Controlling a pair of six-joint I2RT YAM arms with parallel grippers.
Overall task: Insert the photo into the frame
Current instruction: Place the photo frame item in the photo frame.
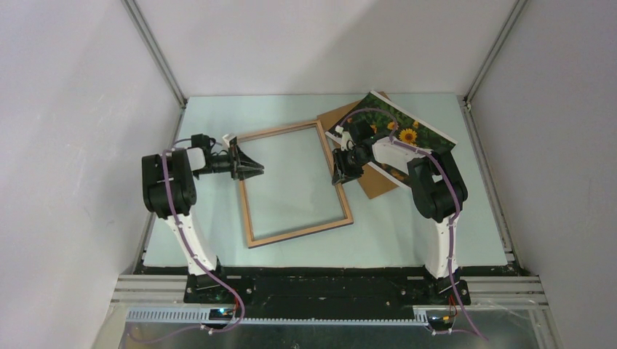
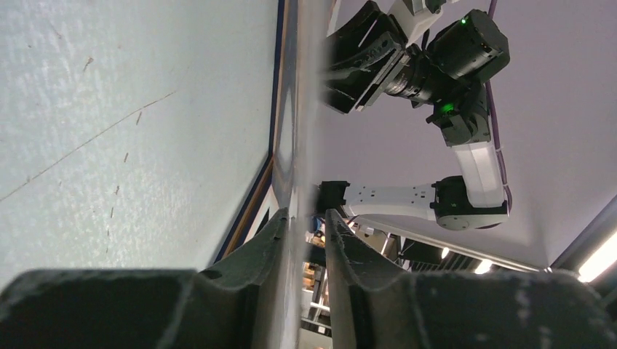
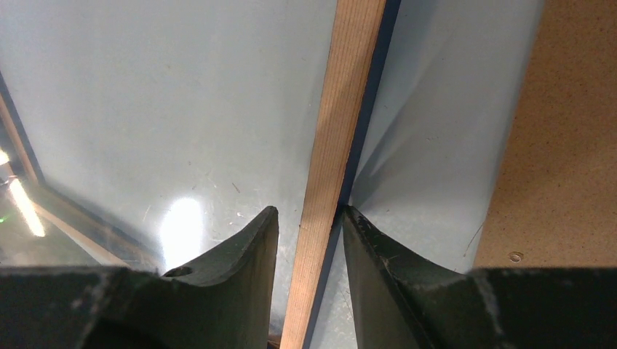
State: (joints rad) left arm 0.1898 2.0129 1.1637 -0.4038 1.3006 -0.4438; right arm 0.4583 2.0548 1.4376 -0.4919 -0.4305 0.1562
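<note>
The frame [image 1: 302, 232] lies in the middle of the table, light wood face up. My left gripper [image 1: 251, 167] is at its left rail near the far corner. In the left wrist view the gripper [image 2: 305, 212] is turned on its side, its fingers above the frame. My right gripper [image 1: 339, 174] straddles the right rail. In the right wrist view the gripper [image 3: 309, 209] has the wooden rail [image 3: 349, 87] between its fingers, with a gap on the left. The photo [image 1: 407, 131] lies at the back right, partly under my right arm.
A brown backing board [image 1: 378, 185] lies under the photo, right of the frame, and shows in the right wrist view [image 3: 567, 145]. White walls close in the table on three sides. My right arm [image 2: 436, 58] shows across the frame in the left wrist view.
</note>
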